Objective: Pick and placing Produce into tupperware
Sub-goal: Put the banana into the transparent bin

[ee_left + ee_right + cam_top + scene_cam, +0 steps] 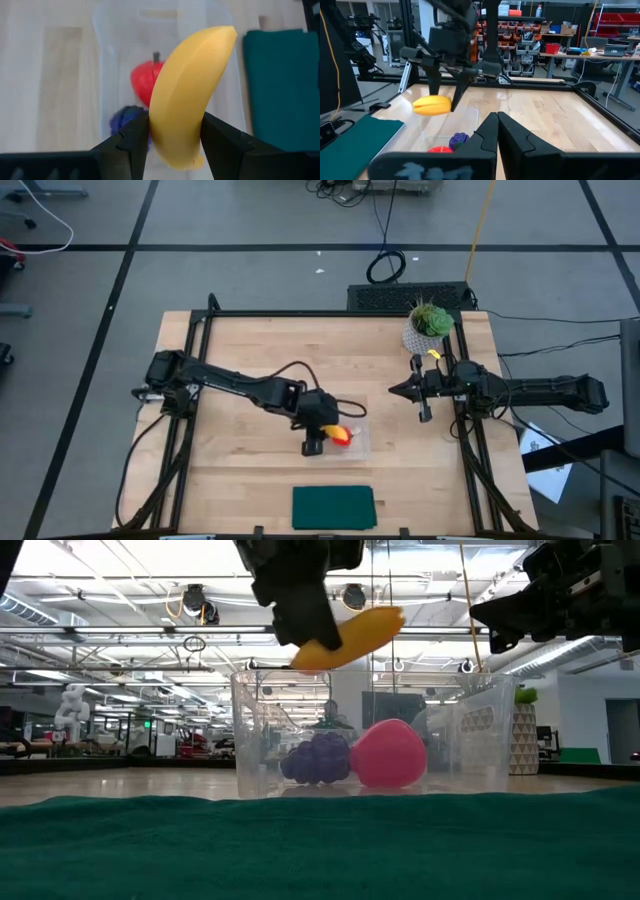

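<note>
From above, the left gripper (322, 442) pinches the banana (341, 436) over the tupperware (352, 442) at centre frame, the green mat (333, 507) below and potted plant (429, 325) upper right beside the closed right gripper (396, 391); low view shows the grapes (317, 759) and apple (388, 754) inside, behind the mat's edge.

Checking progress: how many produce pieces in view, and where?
3. Grape cluster and apple lie inside the tupperware; the banana is held in the left gripper above it. None seem hidden.
</note>
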You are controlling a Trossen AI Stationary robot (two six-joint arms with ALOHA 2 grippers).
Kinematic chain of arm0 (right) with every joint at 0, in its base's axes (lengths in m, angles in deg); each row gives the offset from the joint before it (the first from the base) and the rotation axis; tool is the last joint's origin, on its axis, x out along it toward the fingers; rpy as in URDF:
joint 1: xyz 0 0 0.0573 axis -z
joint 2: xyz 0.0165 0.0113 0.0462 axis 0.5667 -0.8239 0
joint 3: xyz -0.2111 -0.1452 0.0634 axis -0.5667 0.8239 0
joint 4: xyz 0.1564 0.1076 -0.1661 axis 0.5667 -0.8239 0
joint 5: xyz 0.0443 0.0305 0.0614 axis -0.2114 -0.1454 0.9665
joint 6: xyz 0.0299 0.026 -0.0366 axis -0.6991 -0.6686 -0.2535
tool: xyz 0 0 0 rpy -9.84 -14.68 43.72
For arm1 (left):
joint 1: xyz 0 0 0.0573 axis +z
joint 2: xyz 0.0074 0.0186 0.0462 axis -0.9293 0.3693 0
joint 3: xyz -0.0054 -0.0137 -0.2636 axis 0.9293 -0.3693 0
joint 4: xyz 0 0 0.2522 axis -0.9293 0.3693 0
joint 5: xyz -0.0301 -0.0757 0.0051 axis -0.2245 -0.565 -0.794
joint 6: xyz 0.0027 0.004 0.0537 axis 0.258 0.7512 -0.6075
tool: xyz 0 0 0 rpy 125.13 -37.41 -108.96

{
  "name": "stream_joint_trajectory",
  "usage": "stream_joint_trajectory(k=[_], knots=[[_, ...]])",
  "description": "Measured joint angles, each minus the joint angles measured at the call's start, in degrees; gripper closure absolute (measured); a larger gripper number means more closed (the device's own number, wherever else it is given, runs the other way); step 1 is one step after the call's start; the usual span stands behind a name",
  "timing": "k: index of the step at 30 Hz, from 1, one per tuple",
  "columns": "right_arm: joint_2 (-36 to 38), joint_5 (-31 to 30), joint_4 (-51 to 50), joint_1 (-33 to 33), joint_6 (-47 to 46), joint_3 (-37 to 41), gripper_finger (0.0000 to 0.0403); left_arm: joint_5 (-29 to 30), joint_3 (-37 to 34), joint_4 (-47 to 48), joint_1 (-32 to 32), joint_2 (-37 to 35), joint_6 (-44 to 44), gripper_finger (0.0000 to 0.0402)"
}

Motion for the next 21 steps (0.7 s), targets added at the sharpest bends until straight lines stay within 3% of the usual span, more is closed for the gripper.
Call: stream_joint_trajectory(k=[9, 21], knots=[[-0.1, 0.0, 0.06, 0.0, 0.12, 0.0, 0.0403, -4.77, 0.71, 3.37, 0.19, -0.08, 1.5, 0.0238], [-0.1, 0.0, 0.67, -0.02, 0.18, 0.0, 0.0403, -4.2, 0.67, 3.71, 0.15, -0.11, 0.69, 0.0238]])
